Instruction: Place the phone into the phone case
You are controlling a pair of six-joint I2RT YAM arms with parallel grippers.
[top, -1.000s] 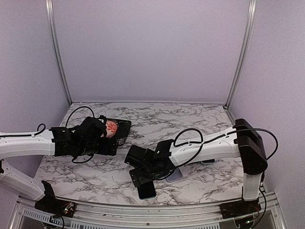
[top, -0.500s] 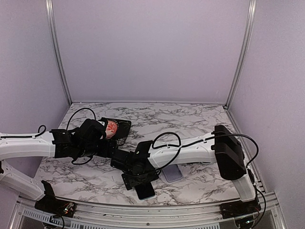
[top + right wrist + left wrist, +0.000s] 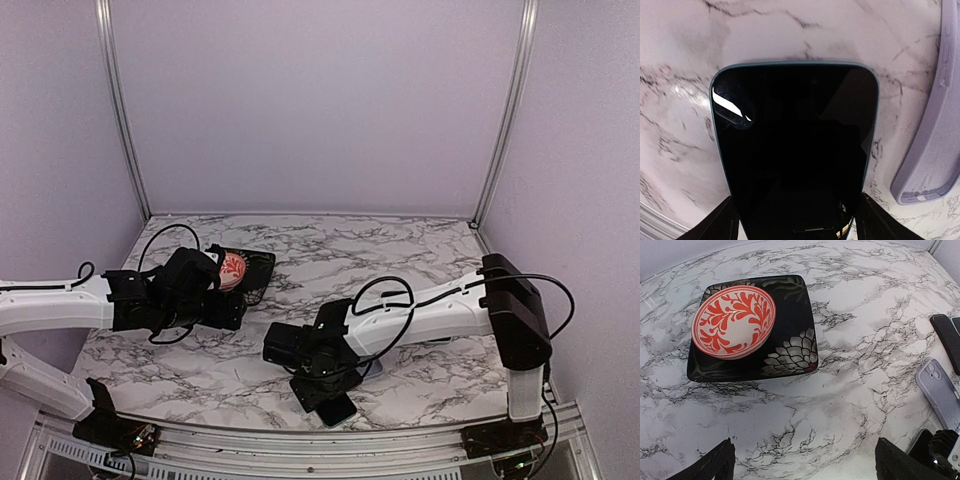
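The phone (image 3: 792,145), black screen up with a thin pale blue rim, lies flat on the marble near the front edge (image 3: 336,408). My right gripper (image 3: 797,222) straddles its near end, a finger pressed against each long side. The grey-lilac phone case (image 3: 935,125) lies just right of the phone, hollow side up; it also shows in the left wrist view (image 3: 940,390). From above, the right arm covers most of the case (image 3: 373,369). My left gripper (image 3: 807,467) hovers open over bare marble, well left of the phone, holding nothing.
A red-and-white bowl (image 3: 733,321) sits on a black square plate (image 3: 790,345) at the left, just beyond my left gripper (image 3: 232,310). A flat black object (image 3: 946,337) lies beyond the case. The table's front rail (image 3: 300,440) runs close to the phone.
My right gripper has narrowed onto the phone's sides. It swung left and then back right, and the phone shifted right and turned with it. The left arm has stayed still.
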